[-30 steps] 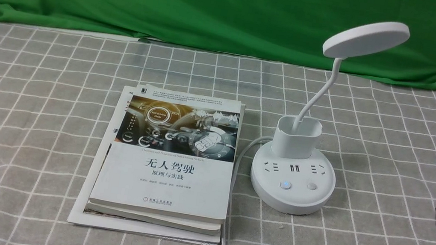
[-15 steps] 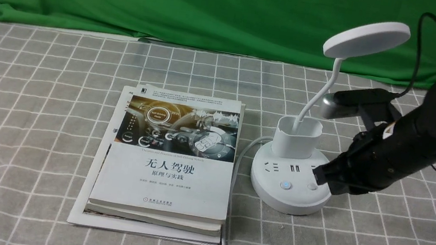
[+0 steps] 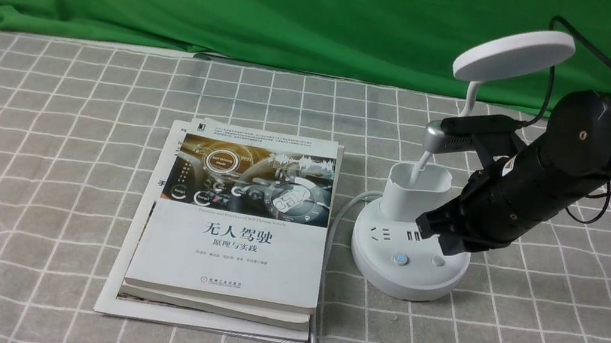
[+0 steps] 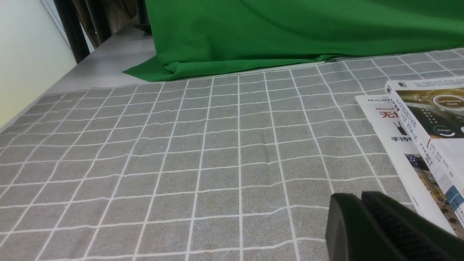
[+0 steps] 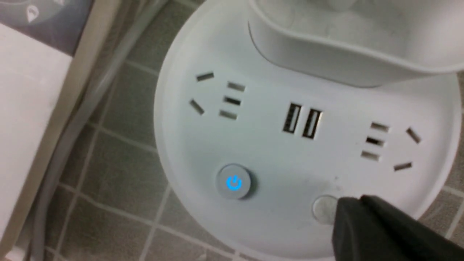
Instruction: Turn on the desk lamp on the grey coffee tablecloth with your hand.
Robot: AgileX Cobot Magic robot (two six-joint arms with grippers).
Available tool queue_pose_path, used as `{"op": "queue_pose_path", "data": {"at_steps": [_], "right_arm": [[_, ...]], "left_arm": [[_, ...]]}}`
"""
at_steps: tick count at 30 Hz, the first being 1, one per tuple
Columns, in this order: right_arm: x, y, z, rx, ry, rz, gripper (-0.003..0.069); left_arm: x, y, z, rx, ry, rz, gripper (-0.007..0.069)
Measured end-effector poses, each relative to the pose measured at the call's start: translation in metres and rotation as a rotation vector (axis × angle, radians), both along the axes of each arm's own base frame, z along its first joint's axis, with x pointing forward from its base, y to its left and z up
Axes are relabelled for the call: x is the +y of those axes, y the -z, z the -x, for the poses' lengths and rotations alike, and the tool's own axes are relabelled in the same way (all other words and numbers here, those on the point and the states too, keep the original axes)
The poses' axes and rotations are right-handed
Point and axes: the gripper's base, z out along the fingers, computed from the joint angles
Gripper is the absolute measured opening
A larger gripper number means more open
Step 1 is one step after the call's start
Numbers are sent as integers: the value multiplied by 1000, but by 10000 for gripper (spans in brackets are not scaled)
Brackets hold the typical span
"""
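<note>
I have the white desk lamp (image 3: 414, 200) standing on the grey checked tablecloth (image 3: 41, 156). A stack of books (image 3: 234, 245) lies just to the left of its round base, and its disc head does not look lit. The relation that matters is between my right gripper (image 3: 433, 230) and the two buttons along the near rim of that base. The arm comes in from the right of the lamp and slopes down across the base's right-hand sockets, so its long axis points down and leftward at the button row. In the right wrist view the black tip (image 5: 348, 210) sits at the edge of the plain round button (image 5: 324, 208), touching it or just short of it; I cannot tell which. The blue-lit power button (image 5: 233, 182) lies further left along the rim, apart from the tip. I judge the plain button to be the lamp switch, since the lit one looks like the socket power, though nothing here proves it. If so, the coming move is a short push down and slightly left onto that button. The right gripper's jaws are closed together into one blunt point and hold nothing. My left gripper (image 4: 362, 217) is far from the lamp, beyond the books, low over bare cloth. Its fingers look pressed together and empty, so the right arm is the nearer one.
</note>
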Motion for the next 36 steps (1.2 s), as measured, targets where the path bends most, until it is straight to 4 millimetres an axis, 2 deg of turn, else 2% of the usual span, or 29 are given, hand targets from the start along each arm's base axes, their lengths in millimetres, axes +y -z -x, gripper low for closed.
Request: {"op": "queue_pose_path", "data": {"at_steps": [8, 13, 19, 24, 30, 32, 33, 34, 36], "right_arm": [[3, 8, 0, 35, -11, -17, 36], [5, 23, -4, 70, -16, -2, 36], [6, 25, -7, 76, -21, -3, 36], [4, 14, -2, 61, -21, -16, 36], [-2, -29, 17, 21, -34, -41, 36], [-4, -35, 24, 16, -34, -45, 36], [-9, -37, 36, 24, -35, -43, 36], [-9, -39, 36, 19, -35, -45, 36], [-20, -43, 63, 23, -29, -45, 36]], "left_arm": [[0, 0, 0, 0, 0, 0, 19], [0, 0, 0, 0, 0, 0, 19], [0, 0, 0, 0, 0, 2, 19], [0, 0, 0, 0, 0, 0, 19], [0, 0, 0, 0, 0, 0, 19], [0, 0, 0, 0, 0, 0, 19], [0, 0, 0, 0, 0, 0, 19], [0, 0, 0, 0, 0, 0, 19], [0, 0, 0, 0, 0, 0, 19]]}}
